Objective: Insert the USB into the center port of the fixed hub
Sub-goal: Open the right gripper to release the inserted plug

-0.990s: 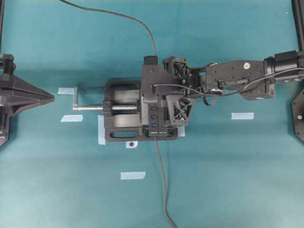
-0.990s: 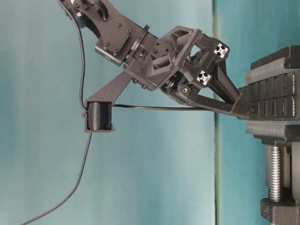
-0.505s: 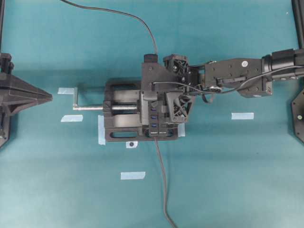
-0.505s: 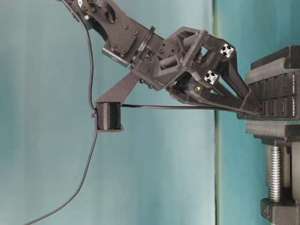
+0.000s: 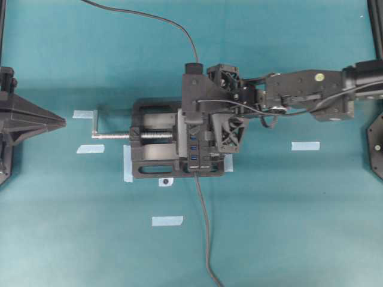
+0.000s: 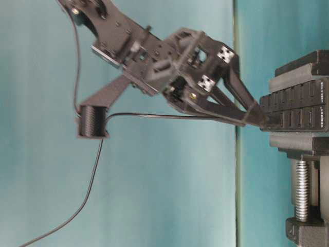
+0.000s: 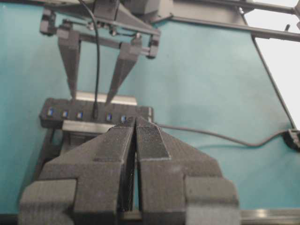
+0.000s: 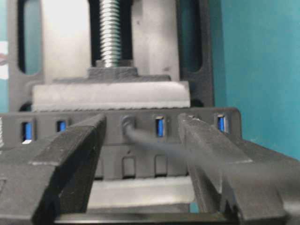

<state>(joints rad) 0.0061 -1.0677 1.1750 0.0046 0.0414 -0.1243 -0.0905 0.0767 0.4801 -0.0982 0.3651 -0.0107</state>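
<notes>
The USB sits plugged into the fixed hub, filling the center port, with blue ports on either side. Its thin dark cable runs back under the right wrist and away across the table. My right gripper is open, one finger on each side of the plug and neither touching it. The left wrist view also shows these fingers spread around the cable above the hub. My left gripper is shut and empty, parked at the table's left edge.
A black vise with a silver screw clamps the hub. The hub's own cable trails towards the front edge. Bits of pale tape lie on the teal cloth.
The right gripper's jaws have opened off the USB plug, which stays in the hub. The right arm has risen slightly. The left arm is still.
</notes>
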